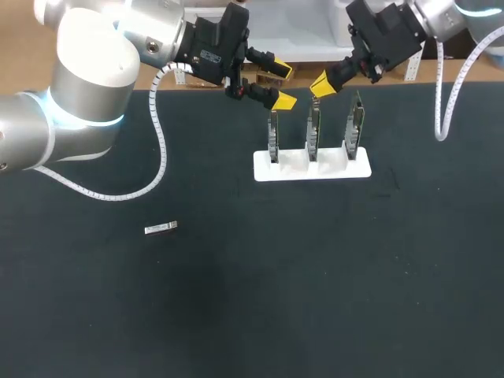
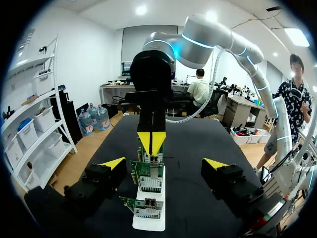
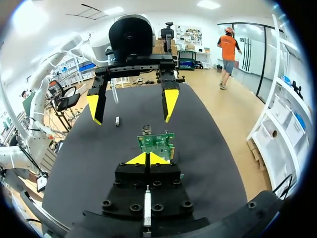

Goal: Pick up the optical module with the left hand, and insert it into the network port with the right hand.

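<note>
Silvery metal, the small module (image 1: 161, 228) lies flat on the black table (image 1: 315, 299) in the left middle of the head view, alone and well apart from both arms. A white stand (image 1: 312, 167) sits in the upper middle of that frame and holds three green boards (image 1: 313, 130) upright in a row. In the left wrist view the nearer boards each show a metal port (image 2: 150, 173) on the edge facing the camera. The left gripper (image 1: 283, 85) hangs close above the leftmost board, its fingers spread wide with nothing between them. The right gripper (image 1: 323, 85) hangs just above the top of the middle board, its yellow tips pressed together and grasping nothing
</note>
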Controlling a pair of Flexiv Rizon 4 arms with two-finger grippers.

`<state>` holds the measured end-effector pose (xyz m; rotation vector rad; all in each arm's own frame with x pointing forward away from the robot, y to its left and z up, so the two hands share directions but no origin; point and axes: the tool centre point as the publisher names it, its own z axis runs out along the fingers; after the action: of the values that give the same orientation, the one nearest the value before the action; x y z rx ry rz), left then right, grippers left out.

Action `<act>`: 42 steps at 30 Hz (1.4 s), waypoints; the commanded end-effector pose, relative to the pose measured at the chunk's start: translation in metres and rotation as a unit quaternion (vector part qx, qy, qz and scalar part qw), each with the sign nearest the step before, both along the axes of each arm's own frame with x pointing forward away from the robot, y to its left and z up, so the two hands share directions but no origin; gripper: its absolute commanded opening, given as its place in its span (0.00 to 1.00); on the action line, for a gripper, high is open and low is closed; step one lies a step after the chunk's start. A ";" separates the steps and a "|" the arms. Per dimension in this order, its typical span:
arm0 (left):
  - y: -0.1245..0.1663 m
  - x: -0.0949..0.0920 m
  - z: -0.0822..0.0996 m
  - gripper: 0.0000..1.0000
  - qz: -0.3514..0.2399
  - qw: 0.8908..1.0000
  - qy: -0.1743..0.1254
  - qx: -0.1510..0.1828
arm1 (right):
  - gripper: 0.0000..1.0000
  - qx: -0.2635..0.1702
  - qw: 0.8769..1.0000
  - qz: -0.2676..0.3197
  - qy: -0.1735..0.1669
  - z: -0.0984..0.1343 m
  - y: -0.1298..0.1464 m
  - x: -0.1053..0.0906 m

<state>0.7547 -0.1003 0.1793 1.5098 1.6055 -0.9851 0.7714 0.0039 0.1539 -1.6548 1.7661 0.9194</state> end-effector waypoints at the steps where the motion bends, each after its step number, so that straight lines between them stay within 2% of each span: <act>1: 0.000 0.001 0.001 1.00 -0.001 1.000 0.001 0.002 | 0.00 -0.002 1.000 0.000 0.000 0.000 0.002 0.000; 42: 0.000 0.001 0.001 1.00 -0.001 1.000 0.001 0.002 | 0.00 -0.008 1.000 0.002 0.011 -0.011 0.001 -0.004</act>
<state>0.7547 -0.1003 0.1793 1.5098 1.6054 -0.9851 0.7684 0.0051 0.1454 -1.6685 1.7887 0.9298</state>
